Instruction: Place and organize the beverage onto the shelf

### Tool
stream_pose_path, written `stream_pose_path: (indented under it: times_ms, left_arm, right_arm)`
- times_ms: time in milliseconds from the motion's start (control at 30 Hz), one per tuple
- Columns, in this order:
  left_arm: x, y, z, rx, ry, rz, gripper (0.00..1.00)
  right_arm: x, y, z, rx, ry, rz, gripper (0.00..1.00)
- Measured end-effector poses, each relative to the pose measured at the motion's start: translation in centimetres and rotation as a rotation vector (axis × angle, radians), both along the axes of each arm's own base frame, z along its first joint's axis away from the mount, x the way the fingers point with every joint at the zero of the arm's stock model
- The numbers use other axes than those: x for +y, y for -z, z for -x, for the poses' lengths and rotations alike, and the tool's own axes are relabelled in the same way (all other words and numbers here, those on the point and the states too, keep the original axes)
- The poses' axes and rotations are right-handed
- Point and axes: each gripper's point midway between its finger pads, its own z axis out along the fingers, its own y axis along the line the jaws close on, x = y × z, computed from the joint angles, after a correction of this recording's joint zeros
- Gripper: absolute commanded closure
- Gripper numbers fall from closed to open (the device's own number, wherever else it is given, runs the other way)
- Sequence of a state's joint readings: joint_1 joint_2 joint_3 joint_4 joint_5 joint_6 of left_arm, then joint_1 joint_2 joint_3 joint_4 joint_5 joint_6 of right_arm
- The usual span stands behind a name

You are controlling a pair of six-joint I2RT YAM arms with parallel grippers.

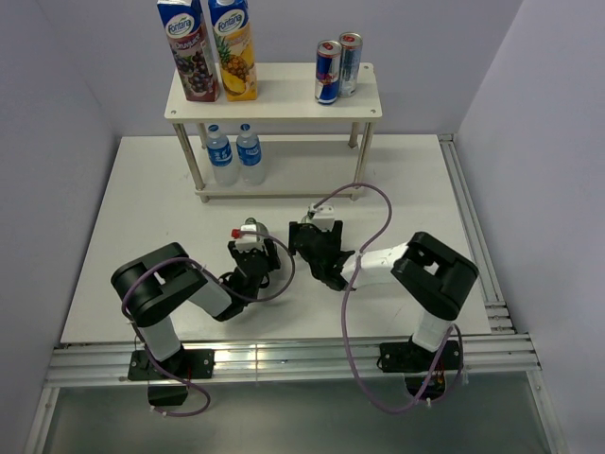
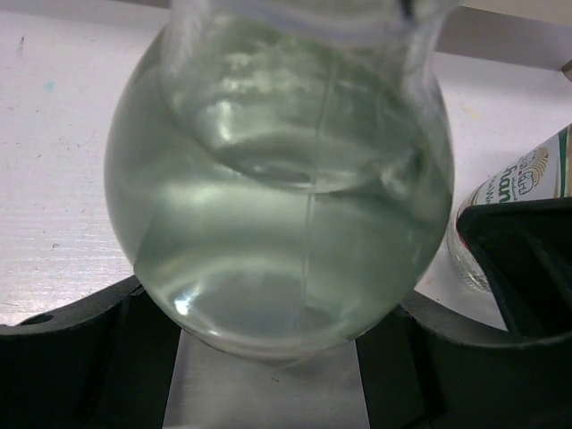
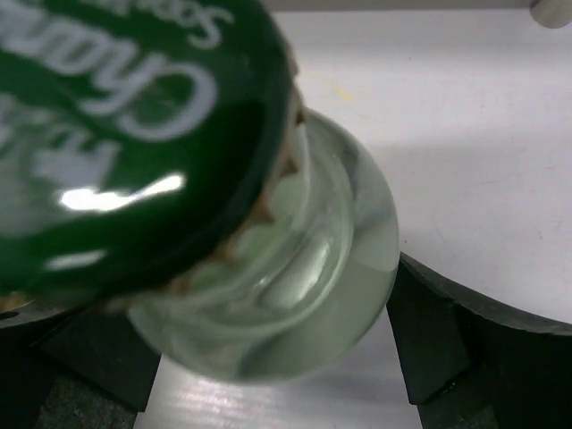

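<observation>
The white two-tier shelf (image 1: 274, 102) stands at the back. Its top board holds two juice cartons (image 1: 208, 47) and two cans (image 1: 337, 68). Two small water bottles (image 1: 235, 154) stand on its lower board. My left gripper (image 1: 253, 251) is low over the mid table. In the left wrist view the gripper (image 2: 268, 322) is shut on a clear glass bottle (image 2: 277, 179). My right gripper (image 1: 317, 248) is just to its right. In the right wrist view the gripper (image 3: 259, 344) is open around a glass bottle (image 3: 295, 268) with a green cap (image 3: 125, 134).
The green-capped bottle's label (image 2: 518, 183) shows at the right edge of the left wrist view, close beside the left gripper. The two grippers almost touch. The shelf legs (image 1: 362, 156) stand on the white table (image 1: 142, 227). Purple cables loop over both arms.
</observation>
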State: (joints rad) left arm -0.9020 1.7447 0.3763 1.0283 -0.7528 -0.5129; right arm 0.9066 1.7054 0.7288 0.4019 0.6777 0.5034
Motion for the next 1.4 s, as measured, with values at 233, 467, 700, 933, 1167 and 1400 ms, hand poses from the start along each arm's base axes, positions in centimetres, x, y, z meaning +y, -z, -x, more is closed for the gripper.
stream_pose_path:
  times_ms: [233,467,700,933,1167,1400]
  left_arm:
    - [0.2,0.0,0.2,-0.005,-0.002,0.021,1.00]
    - [0.4,0.0,0.4,-0.011,-0.006,0.049,1.00]
    - [0.1,0.0,0.0,-0.035,-0.013,0.078,1.00]
    - [0.1,0.0,0.0,-0.037,-0.013,0.084,1.00]
    - [0.1,0.0,0.0,-0.039,-0.014,0.086,1.00]
    - [0.1,0.0,-0.1,-0.041,-0.014,0.089,1.00]
  right_arm:
    - [-0.2,1.3,-1.7,-0.059,0.053,0.023,0.30]
    - [-0.8,1.2,-2.8,-0.102,0.104,0.040,1.00]
    - [-2.1,0.1,-2.9,-0.084,0.128,0.144,1.00]
    - [-2.6,-6.7,-6.2,-0.179,0.183,0.112,1.00]
    - [-3.9,-11.8,-11.8,-0.256,0.281,0.070,1.00]
    - [-5.5,-10.5,-17.1,-0.231,0.341,0.084,1.00]
